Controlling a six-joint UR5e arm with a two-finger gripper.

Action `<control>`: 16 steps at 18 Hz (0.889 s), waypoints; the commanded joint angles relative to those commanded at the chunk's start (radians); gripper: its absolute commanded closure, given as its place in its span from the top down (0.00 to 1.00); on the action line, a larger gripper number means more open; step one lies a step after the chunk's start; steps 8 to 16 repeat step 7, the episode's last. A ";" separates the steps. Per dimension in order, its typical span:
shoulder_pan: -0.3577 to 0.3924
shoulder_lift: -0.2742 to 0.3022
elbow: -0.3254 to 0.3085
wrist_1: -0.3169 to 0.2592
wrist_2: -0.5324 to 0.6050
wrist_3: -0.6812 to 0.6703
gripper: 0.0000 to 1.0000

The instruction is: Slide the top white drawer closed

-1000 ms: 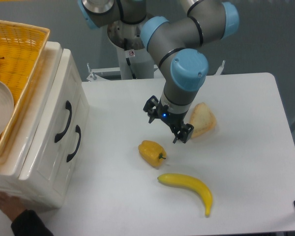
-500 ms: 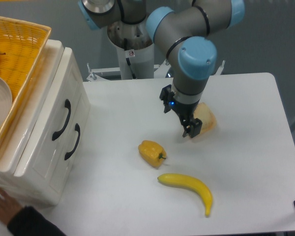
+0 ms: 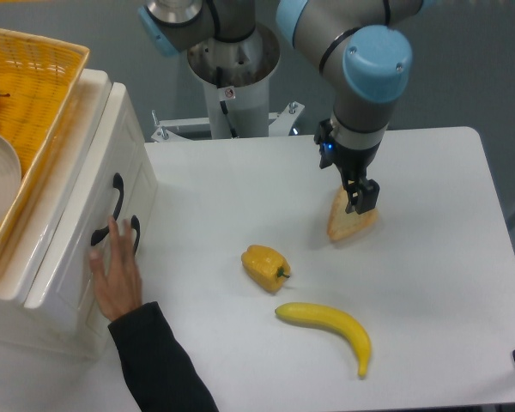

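Note:
The top white drawer (image 3: 86, 202) is the upper front of the small white cabinet at the left, with a curved black handle (image 3: 116, 193). Its front looks about level with the lower drawer front. A person's hand (image 3: 118, 275) lies flat on the cabinet front, covering the lower end of the lower handle. My gripper (image 3: 354, 187) hangs far to the right, over the table, just above a slice of bread (image 3: 350, 221). It is open and holds nothing; one finger (image 3: 364, 196) shows clearly, the other is mostly behind the wrist.
A yellow wicker basket (image 3: 34, 103) with a plate sits on top of the cabinet. A yellow bell pepper (image 3: 264, 266) and a banana (image 3: 328, 330) lie mid-table. The lower drawer's handle (image 3: 136, 230) is beside the person's fingers. The arm's base (image 3: 232, 77) stands at the back.
My gripper has swung right and back, from beside the pepper to over the bread. The cabinet shifted slightly left. The person's hand moved from the cabinet's bottom corner up onto the drawer fronts.

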State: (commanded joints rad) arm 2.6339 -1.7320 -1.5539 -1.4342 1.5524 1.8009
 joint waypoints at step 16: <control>-0.043 0.054 -0.014 -0.003 -0.008 0.009 1.00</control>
